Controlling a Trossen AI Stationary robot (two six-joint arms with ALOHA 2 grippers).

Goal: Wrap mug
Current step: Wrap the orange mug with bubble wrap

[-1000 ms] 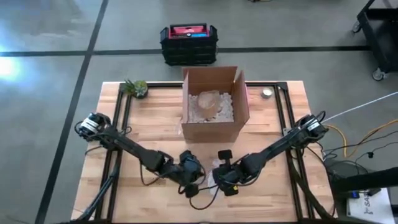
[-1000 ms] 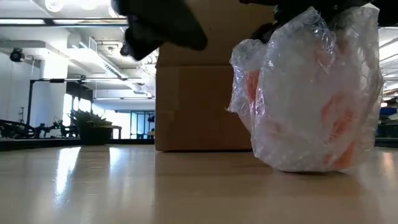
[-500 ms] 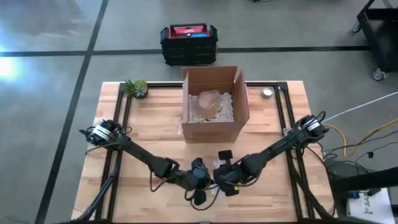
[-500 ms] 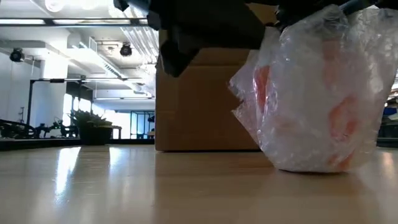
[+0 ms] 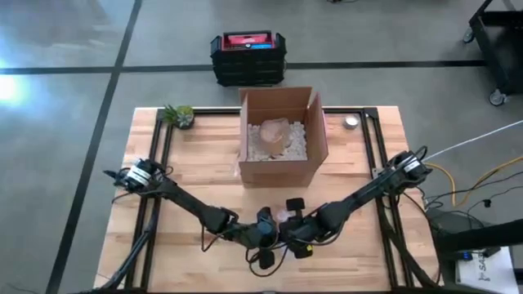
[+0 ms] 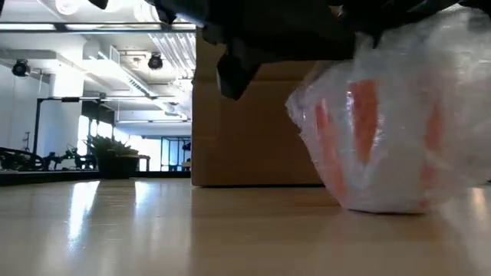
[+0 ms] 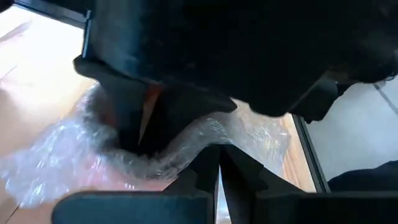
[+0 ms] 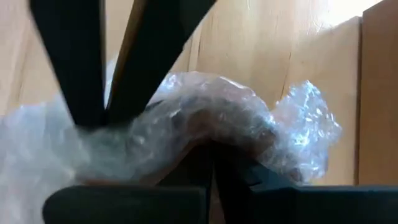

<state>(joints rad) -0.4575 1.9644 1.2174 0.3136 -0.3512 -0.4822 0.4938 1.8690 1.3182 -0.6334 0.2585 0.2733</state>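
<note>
Wooden tabletop (image 5: 196, 163), front edge: the bubble-wrapped orange mug (image 6: 391, 130) was seen standing upright, flanked by the left gripper (image 5: 263, 237) and right gripper (image 5: 301, 235), both equally close. Each gripper's fingers appeared pressed together on the wrap (image 8: 205, 118), ahead of the cardboard box (image 5: 282, 135).

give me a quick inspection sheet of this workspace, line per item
surface: wooden table, bare planks visible at the left.
job's things: orange mug in bubble wrap standing on the table, between both grippers.
clutter: open cardboard box with packing fill and a wrapped item; small potted plant; small round object.
grippers: left gripper and right gripper both at the wrapped mug; fingers look closed on the wrap.
cables: wires beside the right edge.
surroundings: black crate on the floor.
</note>
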